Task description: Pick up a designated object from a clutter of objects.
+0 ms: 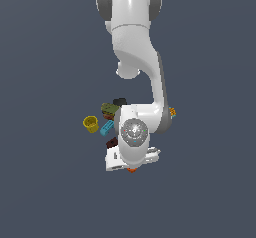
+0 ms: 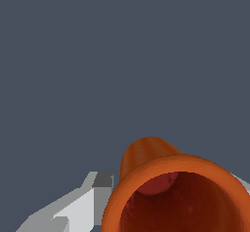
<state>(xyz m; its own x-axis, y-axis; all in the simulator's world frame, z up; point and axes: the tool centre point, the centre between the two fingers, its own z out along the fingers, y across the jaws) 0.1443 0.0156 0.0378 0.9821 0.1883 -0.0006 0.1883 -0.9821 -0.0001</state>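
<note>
Slate-grey floor backs the gripper point(image 2: 161, 202), apparently clamped on the orange cup point(image 2: 171, 187); a thin rim hold could let it slip.

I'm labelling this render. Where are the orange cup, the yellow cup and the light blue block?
orange cup point(image 2: 146, 158): wrist view, on its outer side wall.
yellow cup point(image 1: 90, 124): exterior view, on its rim.
light blue block point(image 1: 106, 129): exterior view, on its top face.
</note>
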